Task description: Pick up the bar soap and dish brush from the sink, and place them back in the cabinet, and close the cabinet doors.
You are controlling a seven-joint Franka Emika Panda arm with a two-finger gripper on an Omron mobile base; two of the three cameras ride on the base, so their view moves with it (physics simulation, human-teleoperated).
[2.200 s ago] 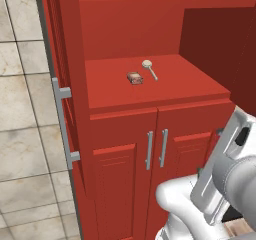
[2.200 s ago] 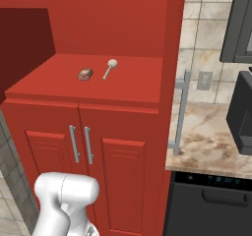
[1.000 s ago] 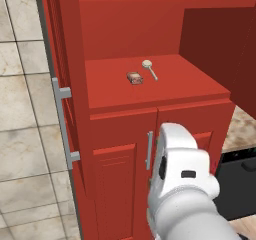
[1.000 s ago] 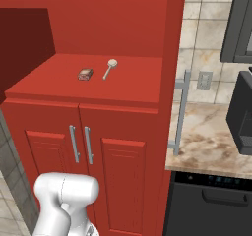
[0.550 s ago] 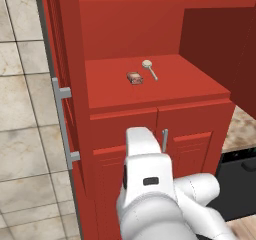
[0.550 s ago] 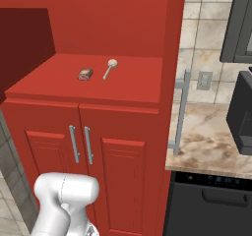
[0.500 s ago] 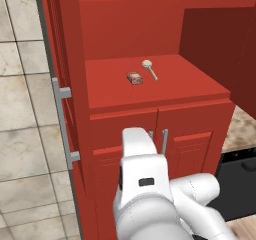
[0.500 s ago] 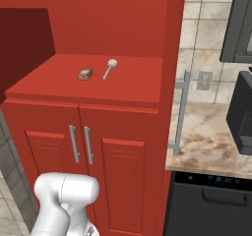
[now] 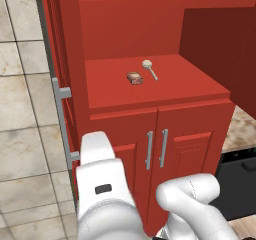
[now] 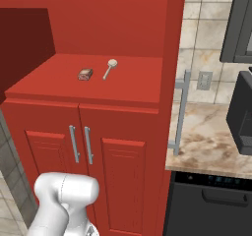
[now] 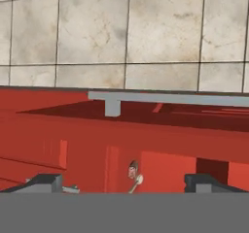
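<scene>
Bar soap (image 9: 134, 78) and dish brush (image 9: 149, 69) already lie side by side on the cabinet (image 10: 128, 28) shelf, so with my jaws wide and empty I judge only closing the cabinet doors (image 9: 60, 69) remains, starting at that silver handle (image 9: 62, 121)

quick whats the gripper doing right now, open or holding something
Gripper: open and empty, its fingers spread wide. The bar soap and dish brush lie on the cabinet shelf.
</scene>
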